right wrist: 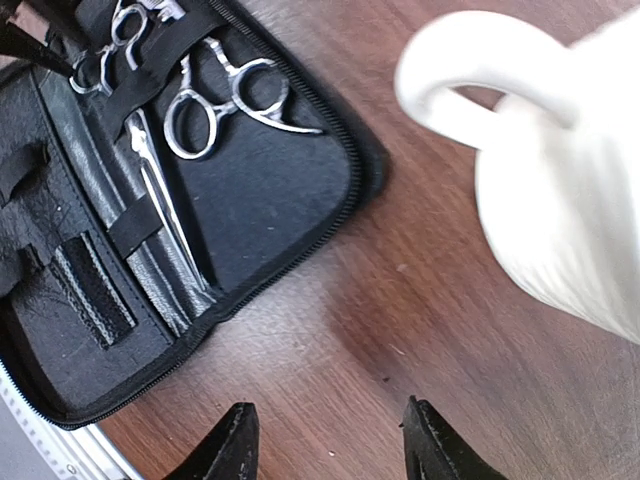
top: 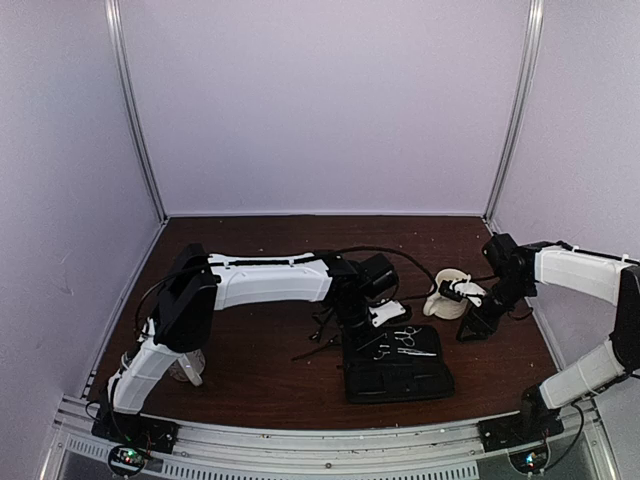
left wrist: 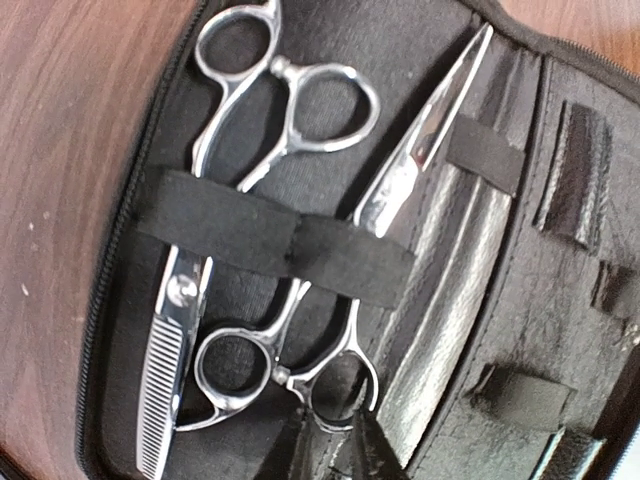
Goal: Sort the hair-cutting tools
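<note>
1. Brown wooden worktop point(top: 250, 380), boxed in by pale walls, carrying everything below.
2. Left arm point(top: 270, 280), white and black, stretched across the worktop toward the middle, ending in the left gripper point(left wrist: 362, 452) above the open case. Only two dark tips visible, at the bottom edge of the left wrist view, just beside the ring handles of the plain scissors. Opening of the jaws impossible to tell; nothing visibly held.
3. Right arm point(top: 585, 275), bent in from the right side, with the right gripper point(right wrist: 335, 450) low over bare wood between case and mug. Jaws half open, nothing between them.
4. Black fabric case point(top: 400, 375), unzipped and laid flat near the front middle of the worktop, inner pockets and loops exposed.
5. White mug point(top: 447, 295), upright, behind and to the right of the case, apart from it, handle on the side facing the case.
6. Pale mug point(top: 186, 368), close to the left arm's base, partly hidden by that arm.
7. Thinning scissors point(left wrist: 180, 300), silver, toothed blade, lying inside the case beside the zip edge.
8. Plain scissors point(left wrist: 400, 170), silver, smooth pointed blades, lying head to tail alongside the thinning pair, rings next to the toothed blade.
9. Black elastic band point(left wrist: 270, 245), stretched across both pairs, pinning them to the case lining.
10. Thin black strip point(top: 318, 348), on the worktop just left of the case, too small to make out further.
</note>
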`<state>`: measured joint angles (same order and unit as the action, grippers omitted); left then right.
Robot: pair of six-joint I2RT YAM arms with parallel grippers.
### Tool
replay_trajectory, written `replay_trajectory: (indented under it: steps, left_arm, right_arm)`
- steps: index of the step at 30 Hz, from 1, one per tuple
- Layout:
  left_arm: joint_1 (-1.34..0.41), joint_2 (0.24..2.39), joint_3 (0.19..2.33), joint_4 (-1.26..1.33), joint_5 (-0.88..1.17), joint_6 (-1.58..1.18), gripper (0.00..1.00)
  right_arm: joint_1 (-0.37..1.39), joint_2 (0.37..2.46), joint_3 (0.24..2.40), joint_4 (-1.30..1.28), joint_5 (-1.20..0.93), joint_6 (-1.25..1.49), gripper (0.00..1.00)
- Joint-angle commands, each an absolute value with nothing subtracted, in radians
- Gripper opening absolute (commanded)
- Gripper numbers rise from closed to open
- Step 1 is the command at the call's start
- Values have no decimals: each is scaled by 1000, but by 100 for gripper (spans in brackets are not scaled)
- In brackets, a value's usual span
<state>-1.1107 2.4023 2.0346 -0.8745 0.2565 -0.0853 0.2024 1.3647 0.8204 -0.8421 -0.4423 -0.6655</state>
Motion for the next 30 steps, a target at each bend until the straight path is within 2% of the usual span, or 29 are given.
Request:
replay_trajectory:
  steps: [1, 8, 9, 13, 16, 22, 30]
  left_arm:
    - [-1115, 2468, 2096, -899, 277, -68, 11]
    - [-1115, 2480, 2136, -923, 276, -65, 9]
    - [-1115, 2474, 2129, -925, 269, -65, 10]
    - [-1115, 2376, 2038, -886, 205, -75, 27]
    - [-1114, 2269, 1952, -853, 181, -63, 33]
    - [-1103, 2119, 1879, -851, 70, -58, 36]
    - [-1003, 2073, 1773, -898, -24, -155, 37]
  right_arm:
    - [171, 1372, 839, -854, -473, -645, 51]
    - [169, 1375, 829, -837, -466, -640, 51]
    - [169, 1373, 829, -837, -464, -639, 51]
    - [167, 1359, 837, -843, -455, -642, 51]
    - [162, 1336, 860, -859, -447, -643, 51]
    - [150, 1271, 955, -886, -451, -610, 52]
    - [151, 1176, 1047, -846, -470, -521, 54]
